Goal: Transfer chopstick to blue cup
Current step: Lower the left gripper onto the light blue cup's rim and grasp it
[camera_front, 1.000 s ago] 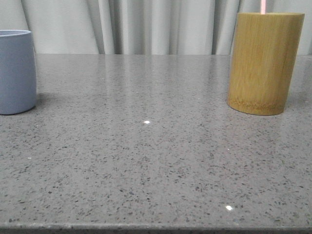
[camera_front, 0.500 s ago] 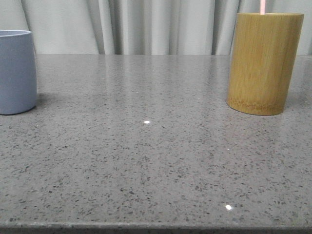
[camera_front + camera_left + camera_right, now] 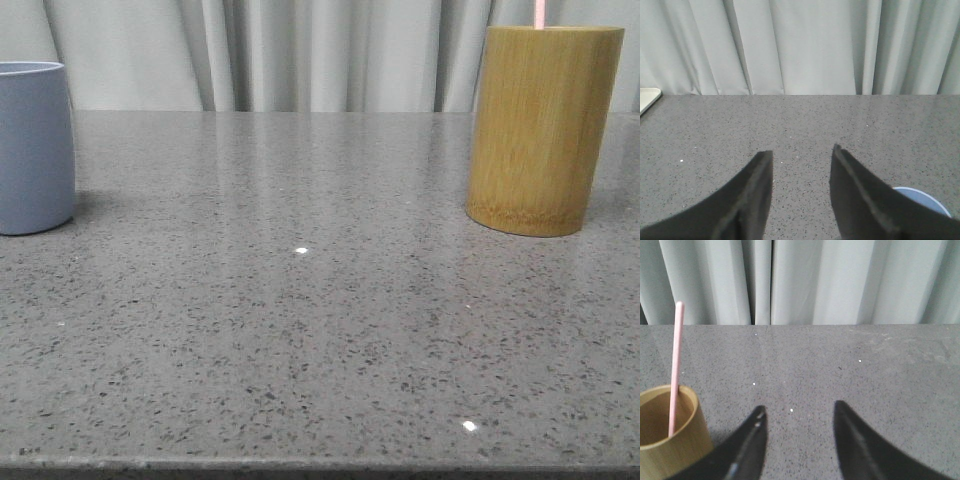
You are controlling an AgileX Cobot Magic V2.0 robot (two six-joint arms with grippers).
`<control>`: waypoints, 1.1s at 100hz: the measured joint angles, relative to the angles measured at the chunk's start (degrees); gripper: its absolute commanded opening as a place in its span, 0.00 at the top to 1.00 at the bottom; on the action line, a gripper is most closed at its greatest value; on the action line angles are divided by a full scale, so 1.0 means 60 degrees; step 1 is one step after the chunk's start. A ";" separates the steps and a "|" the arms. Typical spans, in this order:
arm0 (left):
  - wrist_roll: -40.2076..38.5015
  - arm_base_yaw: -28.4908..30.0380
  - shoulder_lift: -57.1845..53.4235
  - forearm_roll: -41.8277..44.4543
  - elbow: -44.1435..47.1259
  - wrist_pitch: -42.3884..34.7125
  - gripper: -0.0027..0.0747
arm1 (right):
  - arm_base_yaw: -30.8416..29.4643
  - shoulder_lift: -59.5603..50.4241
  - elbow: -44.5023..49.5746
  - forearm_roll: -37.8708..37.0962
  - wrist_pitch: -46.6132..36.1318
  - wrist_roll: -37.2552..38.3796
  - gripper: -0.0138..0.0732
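With both the left gripper [image 3: 800,152] and right gripper [image 3: 797,410] parted and empty, the right should have pinched the chopstick [image 3: 674,367] above the bamboo cup [image 3: 670,440].

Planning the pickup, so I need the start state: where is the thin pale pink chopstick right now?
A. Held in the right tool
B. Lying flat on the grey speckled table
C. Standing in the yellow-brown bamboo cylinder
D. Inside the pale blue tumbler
C: the thin pale pink chopstick stands in the yellow-brown bamboo cylinder, poking above its rim; the right tool is open and empty.
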 measured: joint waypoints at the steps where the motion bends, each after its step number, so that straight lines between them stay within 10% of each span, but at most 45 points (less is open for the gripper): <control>1: 0.0000 0.0000 0.0048 0.0000 0.0003 0.0000 0.49 | 0.0000 0.0030 -0.0056 0.0000 0.0000 0.0000 0.32; 56: 0.0005 0.0000 0.0962 -0.0226 -0.0212 -0.0337 0.49 | 0.0000 0.0469 -0.0375 0.0156 -0.0600 0.0000 0.33; 110: 0.0436 -0.0990 0.4405 -0.0472 -0.3647 0.4142 0.49 | 0.0000 0.0469 -0.0380 0.0156 -0.0589 0.0000 0.33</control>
